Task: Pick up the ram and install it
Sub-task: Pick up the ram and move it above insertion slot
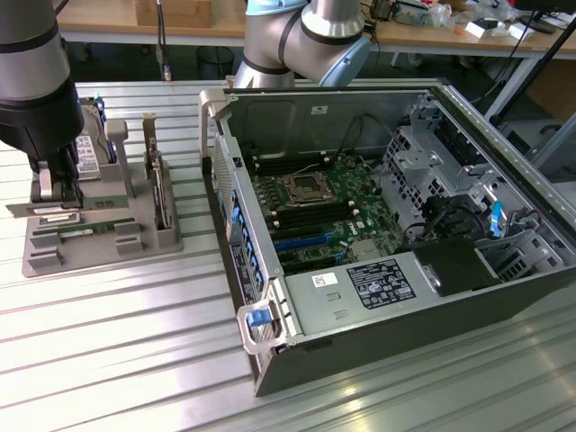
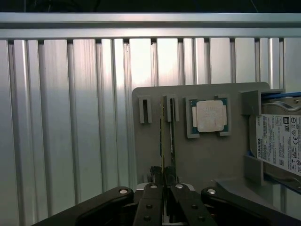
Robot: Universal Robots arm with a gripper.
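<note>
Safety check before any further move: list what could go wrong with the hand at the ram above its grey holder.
1. The hand pinches the narrow edge of the long thin green ram stick, so it may slip or tilt and drop onto the slot of the grey plastic holder.
2. The square silver processor chip sits close beside that slot; a dropped stick could knock it.

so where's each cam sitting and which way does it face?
Exterior view: raised, off the arm, looking down over the table at the open PC case and grey holder; the arm and tool show.
Wrist view: on the wrist, looking down along the tool, shut on the ram lifted clear of the holder.
Shared: holder, ram, tool.
</note>
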